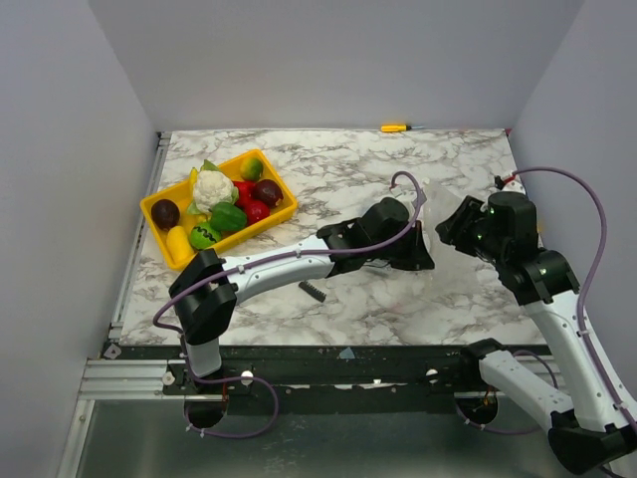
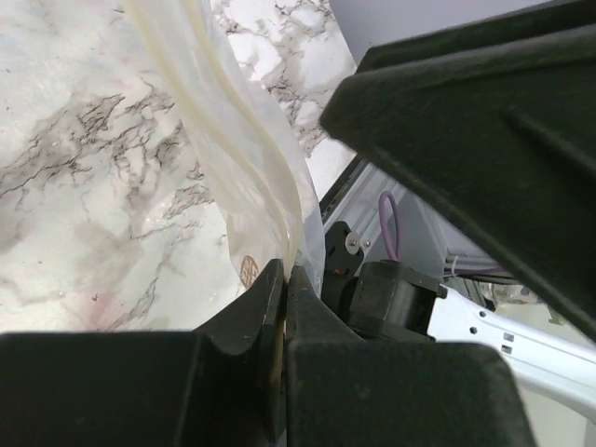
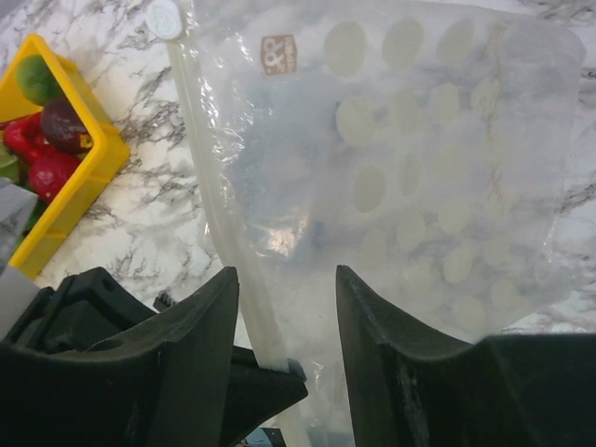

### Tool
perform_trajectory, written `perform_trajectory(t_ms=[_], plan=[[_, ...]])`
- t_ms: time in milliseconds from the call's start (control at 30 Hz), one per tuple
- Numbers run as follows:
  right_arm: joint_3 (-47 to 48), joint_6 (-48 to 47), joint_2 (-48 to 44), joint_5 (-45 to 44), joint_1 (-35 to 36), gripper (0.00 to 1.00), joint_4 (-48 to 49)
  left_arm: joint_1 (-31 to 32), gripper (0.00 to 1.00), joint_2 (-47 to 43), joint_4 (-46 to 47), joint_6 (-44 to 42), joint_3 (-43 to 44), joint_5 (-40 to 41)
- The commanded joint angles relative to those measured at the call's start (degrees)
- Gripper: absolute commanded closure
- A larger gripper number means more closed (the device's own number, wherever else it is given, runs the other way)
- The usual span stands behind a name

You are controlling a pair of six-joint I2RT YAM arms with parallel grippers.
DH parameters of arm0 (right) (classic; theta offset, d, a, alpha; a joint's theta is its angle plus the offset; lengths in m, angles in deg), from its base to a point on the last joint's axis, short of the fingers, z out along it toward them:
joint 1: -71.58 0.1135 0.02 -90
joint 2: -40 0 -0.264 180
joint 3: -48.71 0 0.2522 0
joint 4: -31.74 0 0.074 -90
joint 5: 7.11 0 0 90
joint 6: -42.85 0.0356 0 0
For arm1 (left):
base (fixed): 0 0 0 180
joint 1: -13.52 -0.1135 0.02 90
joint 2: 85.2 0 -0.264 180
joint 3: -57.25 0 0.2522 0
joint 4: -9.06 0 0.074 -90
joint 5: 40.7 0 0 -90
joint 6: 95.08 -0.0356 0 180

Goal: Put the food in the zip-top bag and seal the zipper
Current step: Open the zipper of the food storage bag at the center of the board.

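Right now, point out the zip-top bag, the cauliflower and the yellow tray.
zip-top bag (image 3: 419, 186), right wrist view, middle of its clear panel.
cauliflower (image 1: 212, 187), top view, its white head.
yellow tray (image 1: 261, 226), top view, its near wall.

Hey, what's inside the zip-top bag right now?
The clear zip-top bag looks empty; the marble table shows through it. The food sits in the yellow tray. The bag's near end is hidden behind the right jaws.

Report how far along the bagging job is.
Done: nothing packed; the food sits in the yellow tray and the bag looks empty. In hand: the left gripper is shut on the bag's edge, and the right gripper is open beside the zipper. Left: load every piece, then press the zipper closed.
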Motion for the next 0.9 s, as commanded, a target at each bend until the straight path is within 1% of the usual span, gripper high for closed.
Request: perform_trajectory(t_ms=[0,67,233,433,467,567,633,733,867], plan=[[2.4,-1.6,-0.2,3.0,0.2,0.52,3.6,0.3,1.00,-1.7,-2.6,-1.5,1.5,1.6],[2.1,-1.9,0.6,5.4,0.2,0.55,4.5,0.3,1.00,-1.7,-3.0,-2.0,1.7,1.5],[0.5,-2.3,3.6,12.0,0.2,0.56,7.4,0.3,1.00,-1.3,-3.9,-3.2,2.6,1.2],[-0.9,-3.1,6.3,10.7,0.2,0.58,7.9,0.3,1.00,-0.6,-4.5,-4.5,3.6,0.2],[-1.1,-3.0,6.7,10.4,0.2,0.60,7.6,0.3,1.00,-0.6,-4.8,-4.8,3.8,0.2],[-1.0,-1.9,6.7,6.8,0.2,0.75,6.0,0.1,1.00,-0.3,-5.5,-5.6,4.4,0.2],[-1.1,-1.7,6.0,5.8,0.2,0.75,5.7,0.1,1.00,-0.4,-5.6,-6.1,4.6,0.1],[-0.8,-1.9,5.5,5.6,0.2,0.69,5.0,0.1,1.00,-0.2,-5.9,-6.6,4.9,-0.1],[-0.5,-2.1,5.0,3.4,0.2,0.69,3.8,-0.1,1.00,-0.1,-5.9,-6.9,4.7,-0.4]])
